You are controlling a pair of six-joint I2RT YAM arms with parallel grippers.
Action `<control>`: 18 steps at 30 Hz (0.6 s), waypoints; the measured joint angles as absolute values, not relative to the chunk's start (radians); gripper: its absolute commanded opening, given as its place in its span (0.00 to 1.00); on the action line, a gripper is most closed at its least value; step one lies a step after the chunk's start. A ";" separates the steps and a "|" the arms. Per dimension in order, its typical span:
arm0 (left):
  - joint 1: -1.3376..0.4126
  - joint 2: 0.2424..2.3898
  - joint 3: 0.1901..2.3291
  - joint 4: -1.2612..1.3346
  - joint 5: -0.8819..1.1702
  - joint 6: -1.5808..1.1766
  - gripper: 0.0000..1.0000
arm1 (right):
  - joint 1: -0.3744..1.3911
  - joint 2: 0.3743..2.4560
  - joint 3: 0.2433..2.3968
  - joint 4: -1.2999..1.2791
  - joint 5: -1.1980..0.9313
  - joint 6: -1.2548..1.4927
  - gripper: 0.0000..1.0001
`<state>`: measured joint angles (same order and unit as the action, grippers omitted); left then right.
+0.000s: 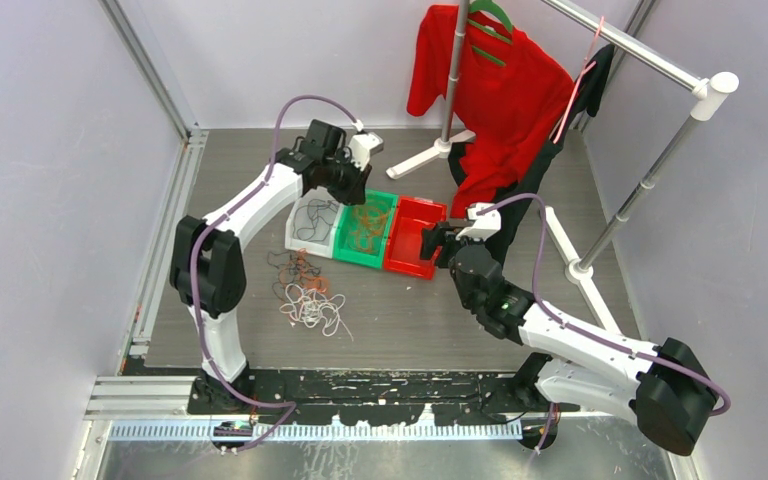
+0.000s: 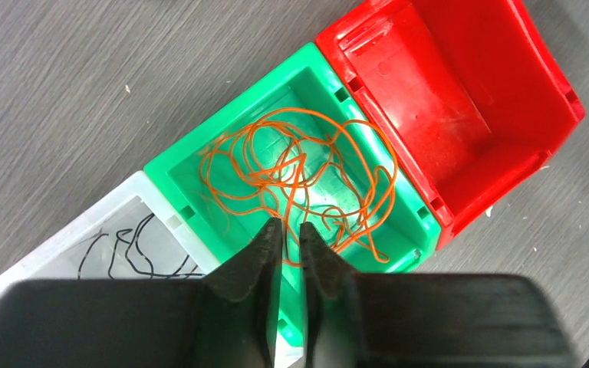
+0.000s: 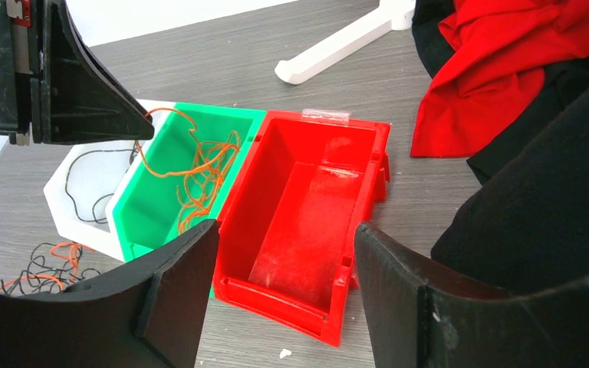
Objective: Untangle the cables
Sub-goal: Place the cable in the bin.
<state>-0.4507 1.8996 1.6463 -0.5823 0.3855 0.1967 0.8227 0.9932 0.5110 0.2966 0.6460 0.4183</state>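
A tangled bunch of orange, black and white cables [image 1: 305, 290] lies on the table, in front of the white bin. Loose orange cables [image 2: 299, 169] fill the green bin [image 2: 176, 184]. Black cables [image 2: 126, 253] lie in the white bin [image 2: 54, 245]. The red bin [image 3: 353, 253] holds nothing. My left gripper [image 2: 290, 226] hovers over the green bin, its jaws a narrow gap apart with one orange strand running up into that gap. My right gripper [image 3: 285, 230] is open and empty, its fingers either side of the red bin's near end.
A red garment [image 1: 500, 90] and a black one [image 3: 552, 192] hang from a clothes rack at the back right. The rack's white foot [image 1: 430, 155] reaches towards the bins. Grey walls close in the table on both sides.
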 measured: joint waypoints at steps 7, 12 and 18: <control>-0.456 1.955 1.679 -0.645 0.346 0.226 0.58 | 0.823 0.986 0.511 0.264 0.646 0.419 0.70; -0.456 1.978 1.770 -0.726 0.325 0.246 0.78 | 0.823 0.981 0.512 0.253 0.646 0.418 0.70; -0.456 1.962 1.837 -0.777 0.332 0.249 0.89 | 0.822 0.982 0.520 0.244 0.644 0.414 0.70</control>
